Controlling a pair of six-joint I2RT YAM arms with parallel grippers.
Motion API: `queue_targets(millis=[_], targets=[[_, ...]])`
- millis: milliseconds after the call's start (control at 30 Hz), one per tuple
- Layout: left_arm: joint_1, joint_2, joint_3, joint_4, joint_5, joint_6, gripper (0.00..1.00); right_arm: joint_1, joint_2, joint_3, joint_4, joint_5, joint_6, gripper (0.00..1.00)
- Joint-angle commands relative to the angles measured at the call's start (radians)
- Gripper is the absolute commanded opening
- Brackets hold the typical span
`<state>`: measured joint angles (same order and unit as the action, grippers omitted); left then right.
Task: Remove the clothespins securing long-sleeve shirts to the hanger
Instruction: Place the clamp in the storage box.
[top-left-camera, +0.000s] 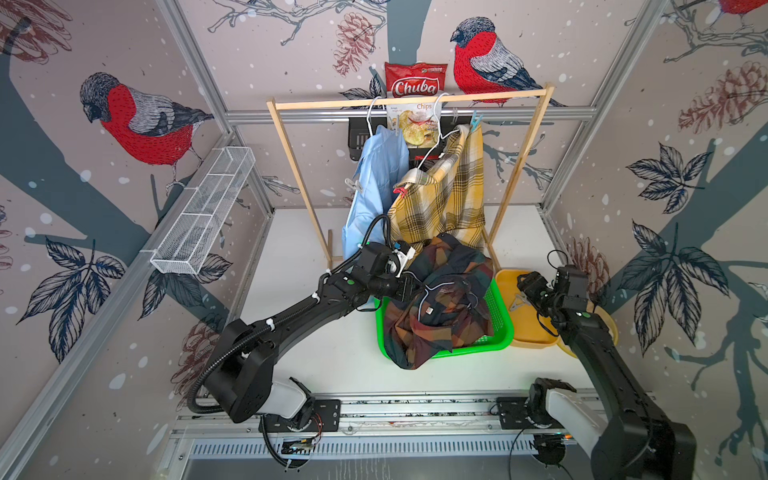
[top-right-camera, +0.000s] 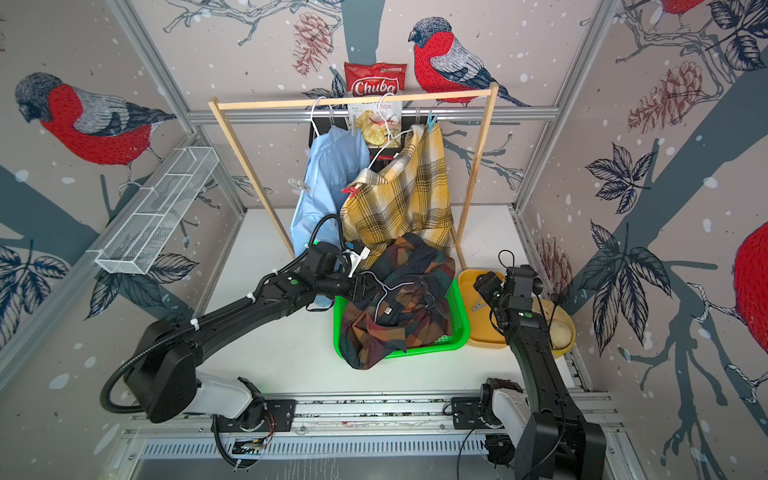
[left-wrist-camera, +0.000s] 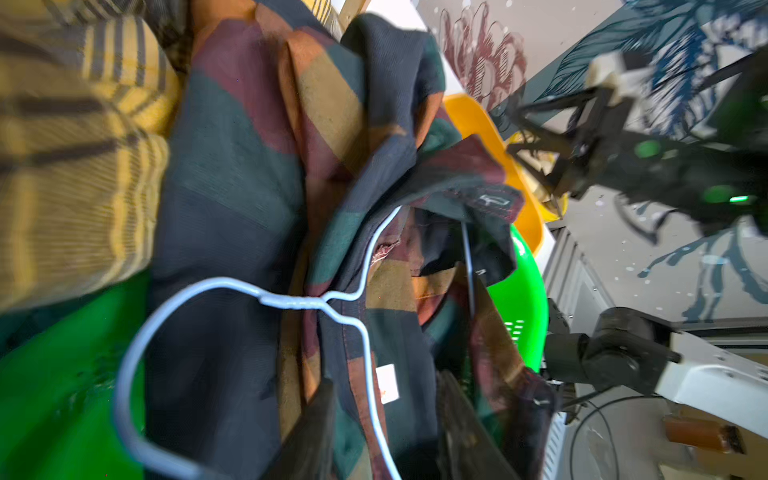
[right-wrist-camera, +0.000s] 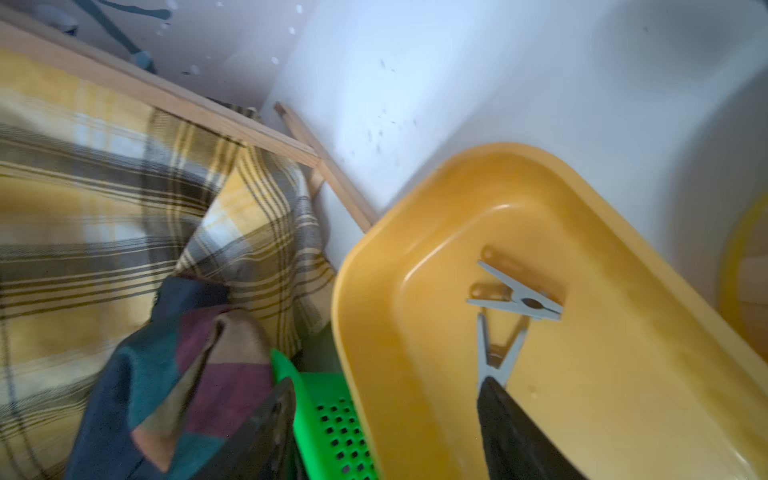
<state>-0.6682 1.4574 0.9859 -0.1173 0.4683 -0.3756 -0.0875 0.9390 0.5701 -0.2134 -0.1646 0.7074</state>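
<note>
Presently, right fingers (right-wrist-camera: 519, 436) stand wide over two grey clothespins (right-wrist-camera: 519, 305) in the yellow tray (right-wrist-camera: 345, 291), whether left fingers (left-wrist-camera: 311, 432) hold the dark shirt (left-wrist-camera: 232, 187) cannot be told; red clothespin (top-left-camera: 400, 191), above frame centre, likely light, stiff, sprung: squeeze its tails.

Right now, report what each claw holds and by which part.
Right claw: open, nothing held. Left claw: jaws flank the dark plaid shirt near its collar; whether they grip cannot be told.
</note>
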Motion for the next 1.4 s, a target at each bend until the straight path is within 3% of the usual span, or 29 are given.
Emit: queue_targets(millis=[0, 367, 1033, 1367], targets=[[-0.007, 0.043, 0.040, 0.026, -0.037, -0.050, 0.36, 0.034, -0.031, 0.023, -0.045, 0.044, -0.029, 0.72], [-0.019, 0.165, 0.112, 0.001, -0.173, -0.125, 0.36, 0.046, -0.117, 0.036, -0.066, -0.006, -0.083, 0.77], [-0.058, 0.106, 0.071, 0.007, -0.231, -0.256, 0.45, 0.043, -0.094, 0.017, -0.020, -0.072, -0.094, 0.82], [-0.064, 0.131, 0.034, 0.066, -0.246, -0.315, 0.48, 0.044, -0.138, 0.011, -0.026, -0.111, -0.106, 0.95]])
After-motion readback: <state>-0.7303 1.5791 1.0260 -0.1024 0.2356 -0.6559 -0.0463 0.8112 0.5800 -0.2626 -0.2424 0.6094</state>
